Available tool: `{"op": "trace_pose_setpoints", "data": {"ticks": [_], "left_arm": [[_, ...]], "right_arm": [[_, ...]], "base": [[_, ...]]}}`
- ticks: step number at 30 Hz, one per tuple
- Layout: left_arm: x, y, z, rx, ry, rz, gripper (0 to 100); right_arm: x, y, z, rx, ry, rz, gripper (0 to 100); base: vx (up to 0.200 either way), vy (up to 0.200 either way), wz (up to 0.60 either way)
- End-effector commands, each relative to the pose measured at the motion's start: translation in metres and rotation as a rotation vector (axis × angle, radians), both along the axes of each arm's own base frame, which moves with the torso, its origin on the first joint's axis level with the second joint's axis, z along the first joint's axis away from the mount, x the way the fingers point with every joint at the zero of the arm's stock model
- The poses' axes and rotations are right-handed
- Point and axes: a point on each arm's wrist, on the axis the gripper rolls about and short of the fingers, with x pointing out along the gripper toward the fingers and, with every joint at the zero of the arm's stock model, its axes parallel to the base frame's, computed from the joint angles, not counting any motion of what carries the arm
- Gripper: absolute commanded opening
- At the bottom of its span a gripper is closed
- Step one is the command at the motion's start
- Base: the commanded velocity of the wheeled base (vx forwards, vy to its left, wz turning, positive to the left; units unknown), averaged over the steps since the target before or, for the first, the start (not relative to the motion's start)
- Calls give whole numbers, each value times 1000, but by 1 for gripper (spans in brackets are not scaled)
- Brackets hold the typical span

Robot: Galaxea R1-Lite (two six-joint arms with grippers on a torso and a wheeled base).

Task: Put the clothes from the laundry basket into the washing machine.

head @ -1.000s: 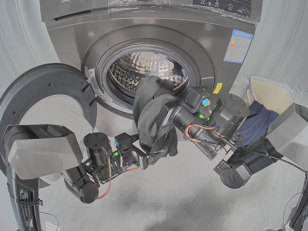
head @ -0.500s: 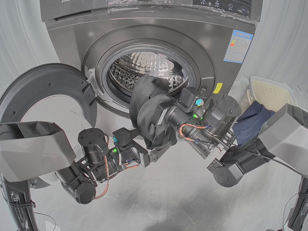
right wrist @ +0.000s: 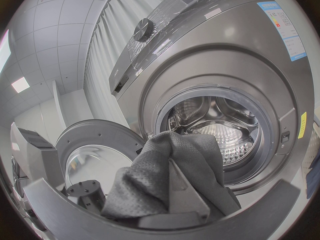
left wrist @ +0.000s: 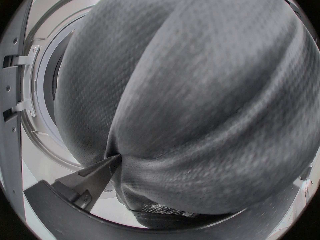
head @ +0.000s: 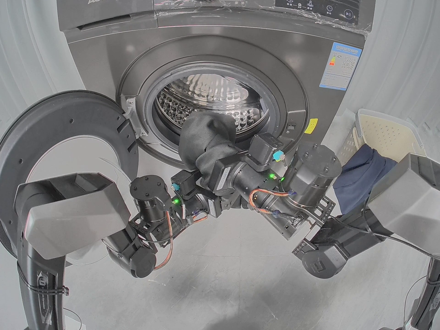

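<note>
A dark grey garment (head: 204, 136) is bunched at the lower rim of the washing machine's (head: 137, 42) open drum (head: 206, 97), its top just inside the opening. My right gripper (right wrist: 168, 170) is shut on the garment, and cloth drapes over its fingers (right wrist: 183, 187). Just below it, my left gripper (left wrist: 116, 157) is still open at the garment's lower folds, where one finger (left wrist: 93, 179) shows and the rest is hidden by cloth (left wrist: 200, 94). At the right, the cream laundry basket (head: 389, 131) holds a navy garment (head: 360, 173).
The round machine door (head: 59, 129) hangs open to the left, close to my left arm. Grey floor (head: 229, 271) lies open in front of the machine. A white curtain (head: 403, 46) surrounds the machine.
The right gripper still holds the grey garment at about the same height. The left gripper moved in under the right wrist, still open.
</note>
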Motion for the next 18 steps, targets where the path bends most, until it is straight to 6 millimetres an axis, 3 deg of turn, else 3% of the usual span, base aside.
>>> {"op": "trace_pose_setpoints", "data": {"ticks": [1, 2, 10, 17, 18], "left_arm": [[6, 0, -10, 6, 14, 11, 100], [6, 0, -10, 6, 14, 12, 0], [14, 1, -5, -29, -1, 40, 0], [12, 8, 3, -39, -7, 53, 0], [2, 15, 19, -45, -19, 50, 0]], "right_arm": [[-3, 0, 3, 4, -4, 5, 0], [-4, 0, 3, 4, -4, 6, 0], [-4, -1, 3, 9, 1, 5, 0], [-4, -15, 12, 24, 1, -16, 0], [-2, -29, 18, 38, -4, -43, 0]], "base": [[0, 0, 0], [0, 0, 0], [0, 0, 0], [0, 0, 0], [0, 0, 0]]}}
